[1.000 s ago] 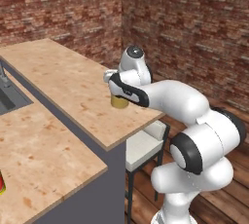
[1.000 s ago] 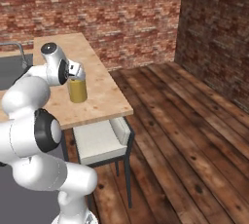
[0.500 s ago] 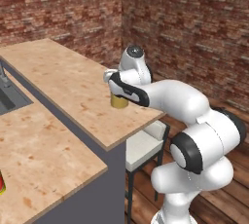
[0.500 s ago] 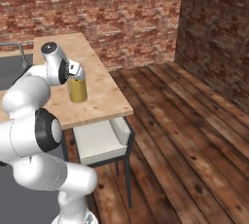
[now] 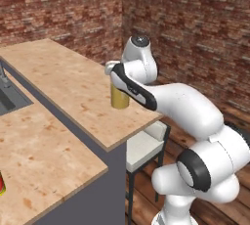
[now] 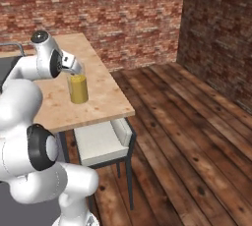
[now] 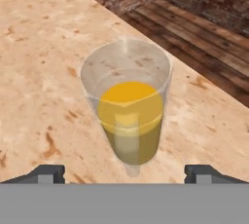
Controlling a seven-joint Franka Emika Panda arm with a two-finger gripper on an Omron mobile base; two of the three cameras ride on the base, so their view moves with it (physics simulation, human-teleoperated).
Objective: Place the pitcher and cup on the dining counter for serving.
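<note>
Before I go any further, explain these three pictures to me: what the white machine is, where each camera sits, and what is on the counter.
The white machine is a robot arm on a drivable base. Two pictures come from cameras on that base, behind the arm to its left and right. The third comes from a camera on the hand, looking along the gripper; its dark fingers stand wide open, holding nothing. On the light wood dining counter stands the pitcher, clear glass with amber-yellow liquid, upright near the counter's end. A white chair sits under that end.
</note>
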